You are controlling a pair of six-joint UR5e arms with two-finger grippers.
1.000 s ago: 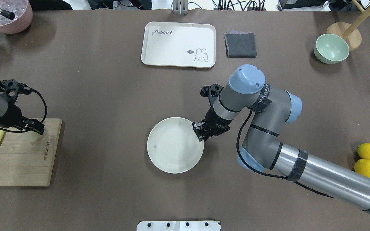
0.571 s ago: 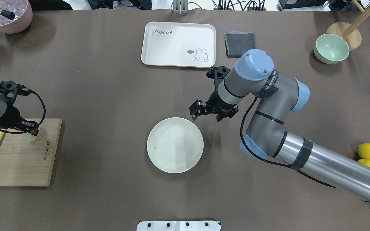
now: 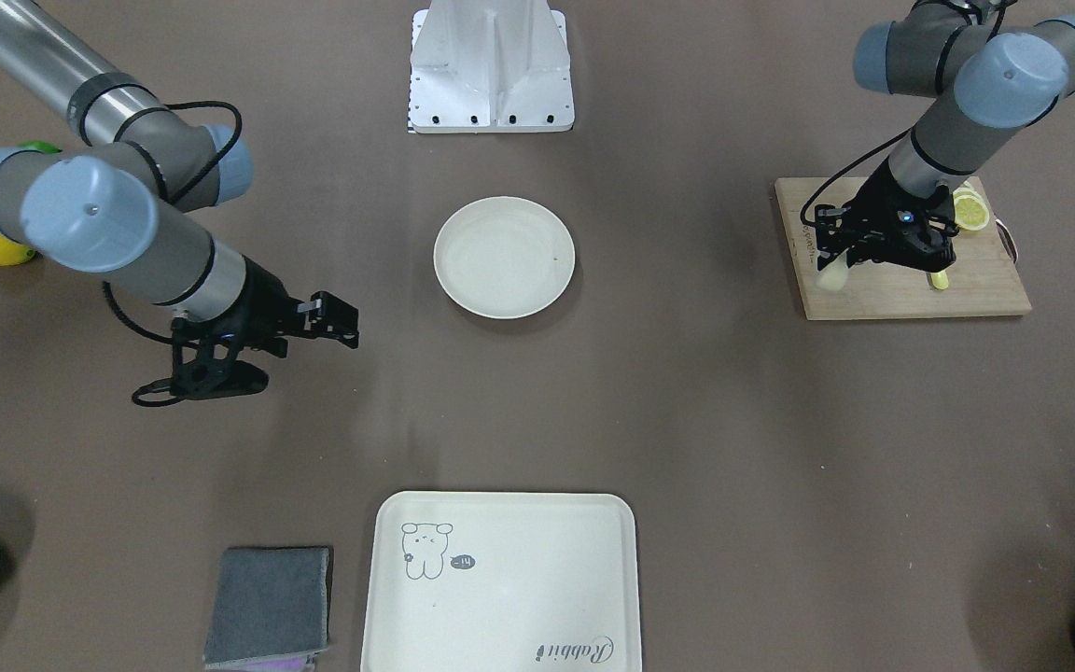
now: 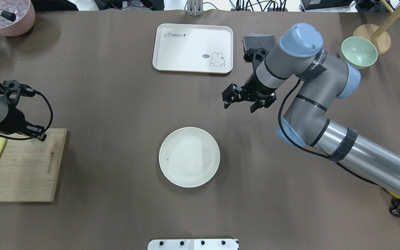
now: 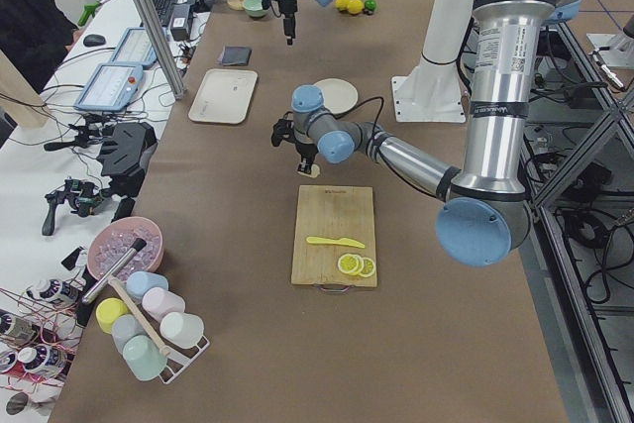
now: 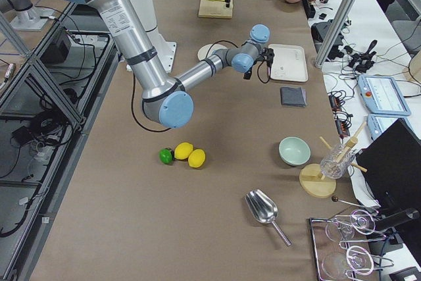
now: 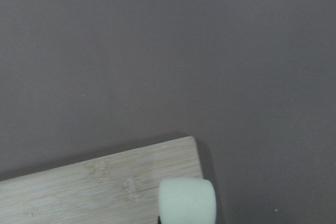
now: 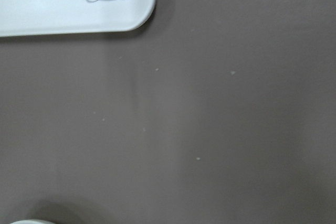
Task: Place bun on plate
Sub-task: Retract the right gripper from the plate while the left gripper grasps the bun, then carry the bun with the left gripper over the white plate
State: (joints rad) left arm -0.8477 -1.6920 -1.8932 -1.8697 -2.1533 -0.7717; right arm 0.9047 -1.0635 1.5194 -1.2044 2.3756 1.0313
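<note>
Cream-white and round, the shallow plate (image 4: 189, 157) is lying bare mid-frame, so the carry is remaining. The left gripper (image 3: 836, 266) is pinching the pale cylindrical bun (image 3: 831, 277) over a corner of the wooden cutting board (image 3: 901, 289), right side of the front-facing view. The right gripper (image 4: 239, 100), jaws spread and empty, is pulling further toward upper right than a second ago.
</note>
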